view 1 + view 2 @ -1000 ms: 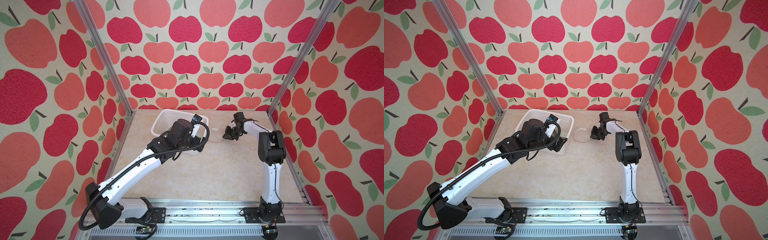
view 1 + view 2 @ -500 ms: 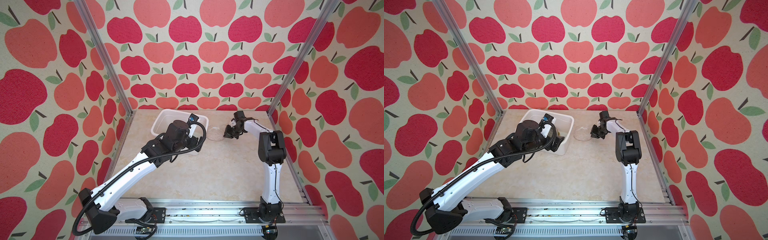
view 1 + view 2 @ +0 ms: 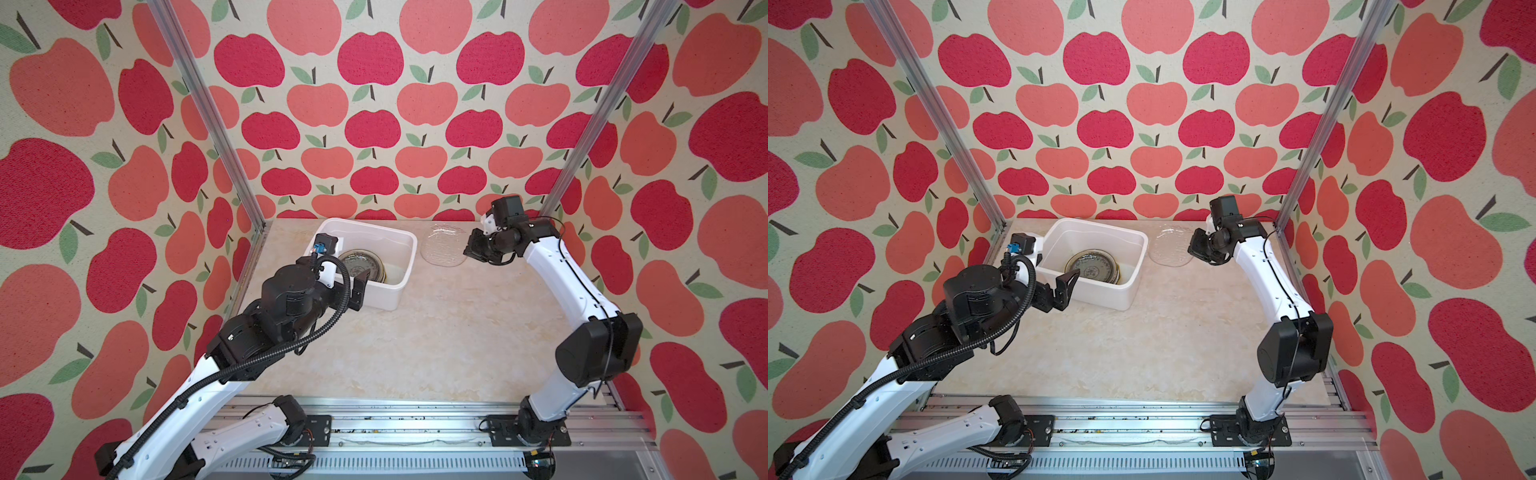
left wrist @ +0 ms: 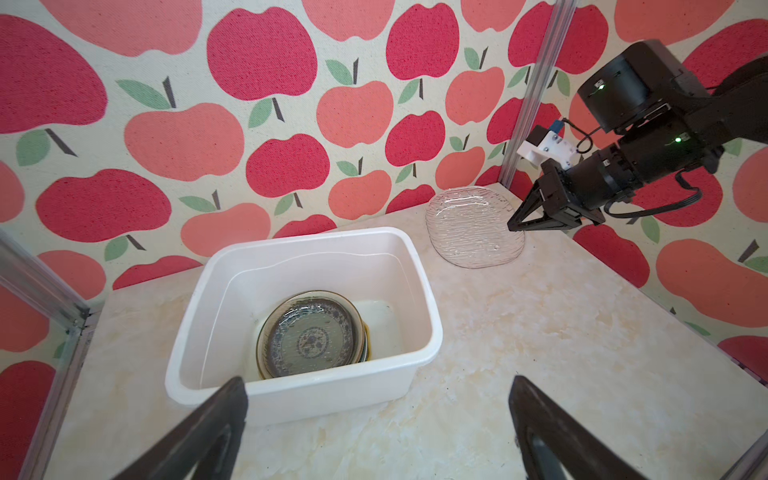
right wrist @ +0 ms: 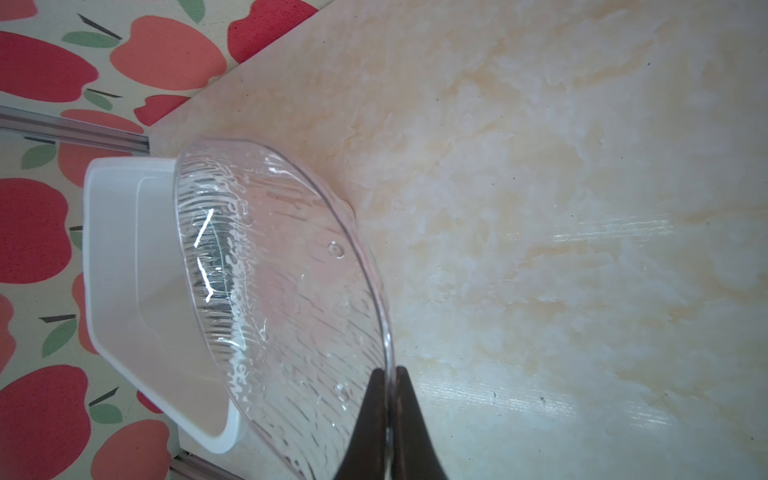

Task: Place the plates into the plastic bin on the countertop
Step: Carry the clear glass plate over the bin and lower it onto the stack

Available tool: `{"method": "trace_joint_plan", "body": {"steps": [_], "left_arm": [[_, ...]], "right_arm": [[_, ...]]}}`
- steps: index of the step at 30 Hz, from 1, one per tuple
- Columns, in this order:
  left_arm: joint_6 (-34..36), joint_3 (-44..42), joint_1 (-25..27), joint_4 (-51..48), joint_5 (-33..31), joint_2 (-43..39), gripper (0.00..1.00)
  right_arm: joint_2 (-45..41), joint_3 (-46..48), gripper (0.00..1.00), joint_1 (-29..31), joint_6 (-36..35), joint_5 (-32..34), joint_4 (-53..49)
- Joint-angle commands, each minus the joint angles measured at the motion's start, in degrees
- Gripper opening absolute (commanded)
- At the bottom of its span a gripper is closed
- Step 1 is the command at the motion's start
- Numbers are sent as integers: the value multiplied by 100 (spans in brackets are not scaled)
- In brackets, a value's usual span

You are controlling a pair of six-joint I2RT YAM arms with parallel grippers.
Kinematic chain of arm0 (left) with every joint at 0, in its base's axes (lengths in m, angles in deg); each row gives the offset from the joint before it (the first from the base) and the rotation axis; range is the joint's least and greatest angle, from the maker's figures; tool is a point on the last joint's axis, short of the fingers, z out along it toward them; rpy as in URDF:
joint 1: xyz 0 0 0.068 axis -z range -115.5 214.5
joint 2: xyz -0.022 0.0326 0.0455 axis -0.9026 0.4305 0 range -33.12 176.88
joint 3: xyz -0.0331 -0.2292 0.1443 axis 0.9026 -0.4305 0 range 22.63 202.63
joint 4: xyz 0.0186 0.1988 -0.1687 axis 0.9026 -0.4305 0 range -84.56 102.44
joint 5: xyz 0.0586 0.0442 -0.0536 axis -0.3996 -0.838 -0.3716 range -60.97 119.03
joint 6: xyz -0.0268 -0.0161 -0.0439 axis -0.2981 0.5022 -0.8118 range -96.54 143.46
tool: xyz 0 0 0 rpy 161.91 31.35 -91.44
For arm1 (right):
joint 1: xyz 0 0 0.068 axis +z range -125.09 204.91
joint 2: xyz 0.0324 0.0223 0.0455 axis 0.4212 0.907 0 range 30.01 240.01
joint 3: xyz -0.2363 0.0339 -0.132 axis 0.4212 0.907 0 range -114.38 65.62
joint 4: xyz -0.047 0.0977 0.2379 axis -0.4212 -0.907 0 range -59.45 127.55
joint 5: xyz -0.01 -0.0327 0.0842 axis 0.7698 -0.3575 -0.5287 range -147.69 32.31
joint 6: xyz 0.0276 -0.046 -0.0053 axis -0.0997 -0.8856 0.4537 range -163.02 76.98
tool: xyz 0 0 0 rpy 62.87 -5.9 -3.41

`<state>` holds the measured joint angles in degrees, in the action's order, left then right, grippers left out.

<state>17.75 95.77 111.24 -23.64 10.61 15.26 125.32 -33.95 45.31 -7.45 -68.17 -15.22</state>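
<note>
A clear ribbed glass plate (image 3: 442, 245) (image 5: 282, 291) is tilted just right of the white plastic bin (image 3: 409, 257) (image 4: 432, 332), over the back of the countertop (image 3: 436, 332). My right gripper (image 3: 467, 249) (image 5: 390, 374) is shut on the plate's right rim; it holds the plate clear of the countertop. Inside the bin lies a stack of plates (image 3: 361, 266) (image 4: 307, 336), with a brown glass one over a blue-patterned one on top. My left gripper (image 3: 360, 286) (image 4: 378, 386) hangs open and empty over the bin's near left corner.
Apple-patterned walls with aluminium posts (image 3: 582, 124) close in the back and both sides. An aluminium rail (image 3: 374, 419) carrying both arm bases runs along the front. The bin sits close to the back left corner.
The right gripper has shut on the clear plate's rim and lifted it up towards the back. The left arm has drawn back from the bin towards the front left, still open.
</note>
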Motion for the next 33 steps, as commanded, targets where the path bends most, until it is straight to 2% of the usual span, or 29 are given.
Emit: {"method": "trace_joint_plan", "body": {"steps": [1, 6, 13, 19, 25, 33], "left_arm": [[-158, -273, 14, -473, -483, -367, 99], [-166, -533, -1, -489, -644, -799, 99], [197, -514, -29, -477, -741, -936, 99], [481, -477, -45, -430, -804, -1071, 99], [506, -424, -51, -564, -824, -1172, 99], [615, -354, -51, -664, -787, -1123, 99]], "right_arm": [[-123, -394, 0, 481, 536, 260, -614], [186, -1199, 0, 1237, 940, 474, -576], [1498, -2832, 0, 1957, 1278, 606, -731], [2695, -4016, 0, 2312, 1736, 633, -555], [3370, -4126, 0, 2457, 2172, 611, -165], [3842, -4088, 0, 2487, 2291, 593, 47]]}}
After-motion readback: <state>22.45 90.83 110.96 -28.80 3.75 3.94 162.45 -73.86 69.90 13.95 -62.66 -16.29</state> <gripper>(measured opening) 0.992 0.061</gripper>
